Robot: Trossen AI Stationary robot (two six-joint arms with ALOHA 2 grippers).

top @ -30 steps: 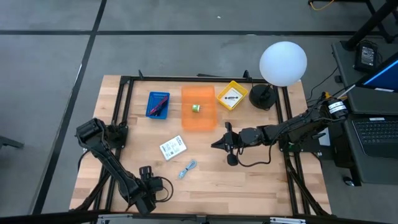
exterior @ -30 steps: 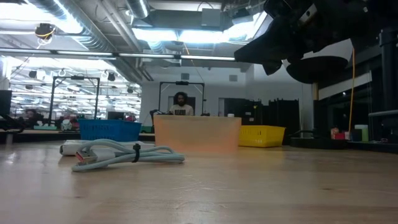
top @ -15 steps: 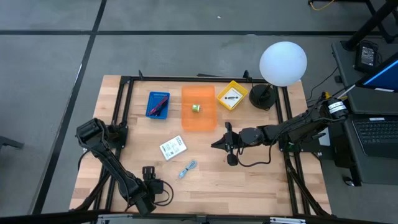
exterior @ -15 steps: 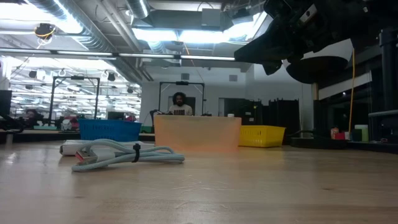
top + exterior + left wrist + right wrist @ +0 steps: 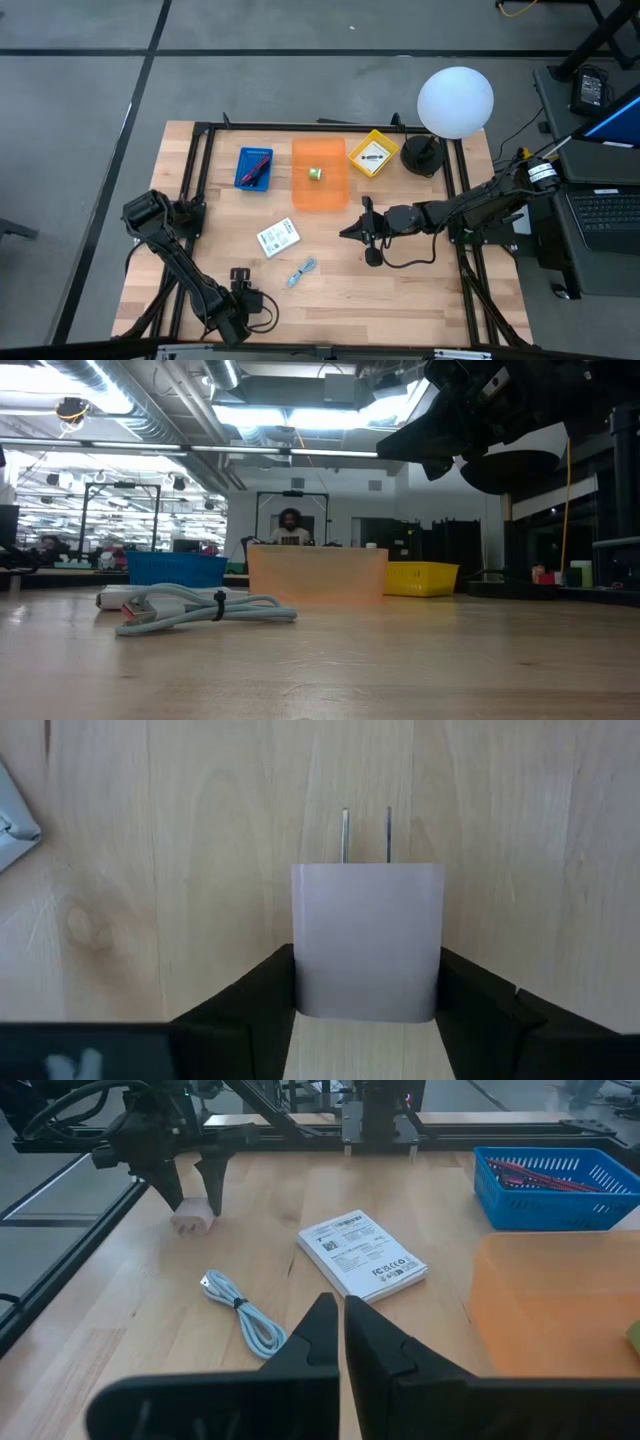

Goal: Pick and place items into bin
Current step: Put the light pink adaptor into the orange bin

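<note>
On the desk [image 5: 400,290], the left claw [image 5: 366,995] stood low at the near edge, its 2 fingers [image 5: 250,1005] closed on a pale plug adapter [image 5: 367,940], gripping it. The adapter lay flat, long axis straight ahead of the claw, prongs toward 12 o'clock. The orange bin [image 5: 320,174] waited well apart, up toward 1 o'clock. The right claw [image 5: 343,1330] hovered shut near mid-desk, holding nothing.
</note>
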